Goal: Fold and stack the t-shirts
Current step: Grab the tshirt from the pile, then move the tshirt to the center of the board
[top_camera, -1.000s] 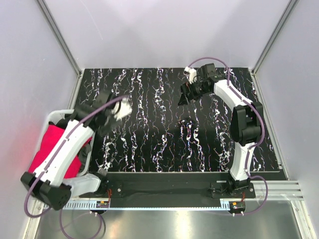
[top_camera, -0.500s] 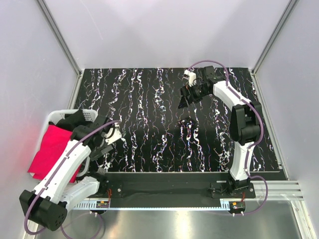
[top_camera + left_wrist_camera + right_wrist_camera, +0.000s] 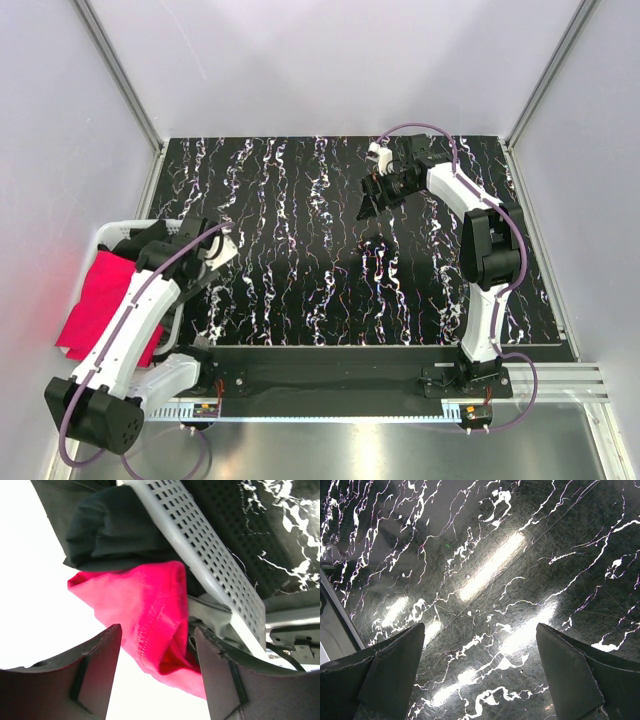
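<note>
The bright crimson-pink cloth t-shirt [image 3: 145, 605] lies crumpled in the white plastic lattice basket [image 3: 205, 555] at the left edge of the black white-veined marbled table [image 3: 300, 240]. It spills over the basket's outer side, beside a bunched dark grey-black cloth shirt [image 3: 115, 530]. The left gripper [image 3: 155, 632] hangs over the pink cloth with its fingers apart and a stitched hem fold between them, not yet pinched. The right gripper [image 3: 480, 627] stands wide open above bare table, holding nothing. Treat the garment as light, limp and non-fragile: it will probably sag, stretch and trail when lifted. Take hold at the thick stitched hem fold, pinching deep. Expect possible drag on the dark shirt or snagging on the lattice.
</note>
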{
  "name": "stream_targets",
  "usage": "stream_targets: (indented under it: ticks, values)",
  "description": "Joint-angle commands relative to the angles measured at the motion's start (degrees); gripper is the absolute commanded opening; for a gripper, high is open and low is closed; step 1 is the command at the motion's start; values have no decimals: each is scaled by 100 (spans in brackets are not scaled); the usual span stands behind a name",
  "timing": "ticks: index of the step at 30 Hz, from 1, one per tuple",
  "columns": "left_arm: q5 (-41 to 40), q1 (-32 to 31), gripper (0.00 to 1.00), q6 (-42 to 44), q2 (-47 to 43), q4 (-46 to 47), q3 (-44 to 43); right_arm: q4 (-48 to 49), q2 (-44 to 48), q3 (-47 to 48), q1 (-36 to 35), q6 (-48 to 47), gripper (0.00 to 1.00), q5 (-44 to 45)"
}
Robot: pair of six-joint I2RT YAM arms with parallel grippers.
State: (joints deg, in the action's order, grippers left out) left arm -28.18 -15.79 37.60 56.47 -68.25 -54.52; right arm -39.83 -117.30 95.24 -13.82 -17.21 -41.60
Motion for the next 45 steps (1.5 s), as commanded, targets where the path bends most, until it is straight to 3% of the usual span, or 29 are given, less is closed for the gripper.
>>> stream_targets:
  ticks: [1,9,11,14,15,21,29,32,35,36,40,42,45]
  values:
    - [-187,172,61,194,154,250,-51,-33,-48,214,-24,-2,100,-155]
    - [-108,507,42,431,303,330,64,-77,-74,267,-24,-45,100,-120]
    - [-82,559,28,432,347,339,56,-95,-92,258,-24,-45,100,-120]
    - [-38,595,16,397,496,330,-58,-86,-136,276,-32,-10,100,-137]
    - [-21,595,0,327,584,338,-111,-77,-144,284,-24,16,100,-137]
    - [182,595,0,221,716,330,-1129,-86,-136,311,-24,16,100,-85]
    - [498,569,0,89,1059,338,-3230,-86,-259,513,-32,86,100,-94]
    - [665,498,0,10,1365,373,-4239,-95,-285,601,-24,95,100,-85]
    - [884,314,0,10,1944,435,-5890,-121,-303,627,-24,60,100,-58]
    - [920,209,0,45,2138,444,-6817,-121,-311,627,-32,51,100,-50]
    - [762,-948,0,457,3411,952,-8967,-121,-390,715,-24,104,100,-32]
    - [770,-1598,0,852,3616,1896,-9208,-121,-373,776,-15,139,100,29]
    - [928,-2381,0,1319,3774,3199,-8865,-112,-242,847,64,209,100,179]
